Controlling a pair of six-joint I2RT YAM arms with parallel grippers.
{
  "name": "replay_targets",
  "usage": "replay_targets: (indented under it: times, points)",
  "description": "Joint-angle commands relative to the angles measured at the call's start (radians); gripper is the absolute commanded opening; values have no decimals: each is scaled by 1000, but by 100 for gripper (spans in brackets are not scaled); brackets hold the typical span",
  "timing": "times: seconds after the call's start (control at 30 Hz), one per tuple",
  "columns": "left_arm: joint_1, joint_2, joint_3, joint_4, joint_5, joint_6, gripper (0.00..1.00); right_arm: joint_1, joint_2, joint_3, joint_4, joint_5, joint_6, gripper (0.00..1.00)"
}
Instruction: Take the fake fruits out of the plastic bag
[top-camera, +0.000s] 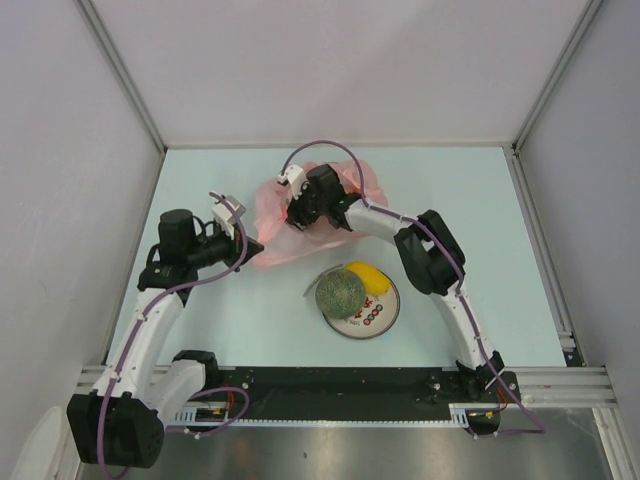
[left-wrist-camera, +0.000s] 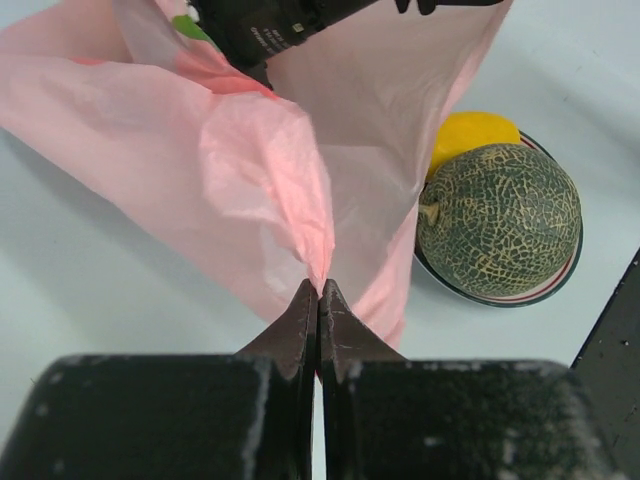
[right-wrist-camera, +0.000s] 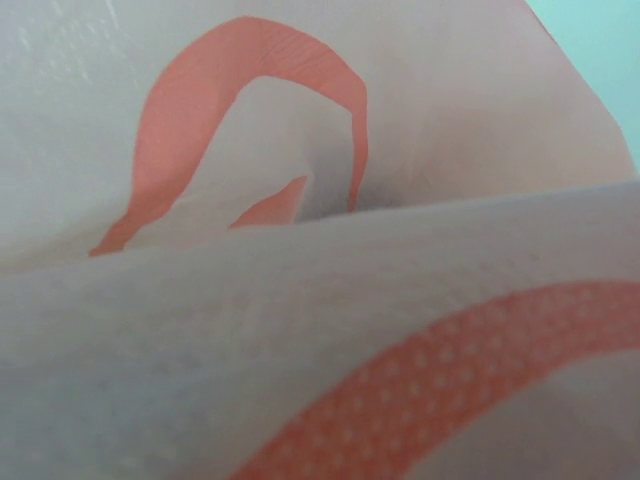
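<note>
Table: pale green, flat. Directly on it: bag, pink, crumpled, mid-table; plate, round, white, just beside the bag on its near right.

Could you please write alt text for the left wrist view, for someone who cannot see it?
The left pincer is shut on a fold of the pink plastic bag. To the right, a netted green melon and a yellow fruit sit on a plate; the right arm reaches into the bag at the top.
</note>
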Motion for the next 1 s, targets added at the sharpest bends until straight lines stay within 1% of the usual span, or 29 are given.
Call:
replay_targets:
  times: [0.0,0.2,0.43,0.6,0.7,0.9,0.97]
  points:
    - [10,5,-19,122,-10,-57,0,-11,-132,-26,-23,-36,-21,43]
    - [10,17,-27,179,-13,-110,0,-31,-209,-87,-47,-25,-30,42]
    - [8,16,-30,222,-17,-157,0,-47,-304,-184,-82,9,-84,41]
    - [10,7,-48,265,-26,-185,0,-51,-352,-263,-92,59,-153,40]
    - [13,4,-56,262,-34,-209,0,-64,-379,-287,-110,67,-173,40]
    - [14,-4,-59,259,-53,-215,0,-101,-436,-300,-160,32,-184,39]
    - [14,-4,-53,265,-53,-222,0,-119,-451,-302,-184,-69,-175,40]
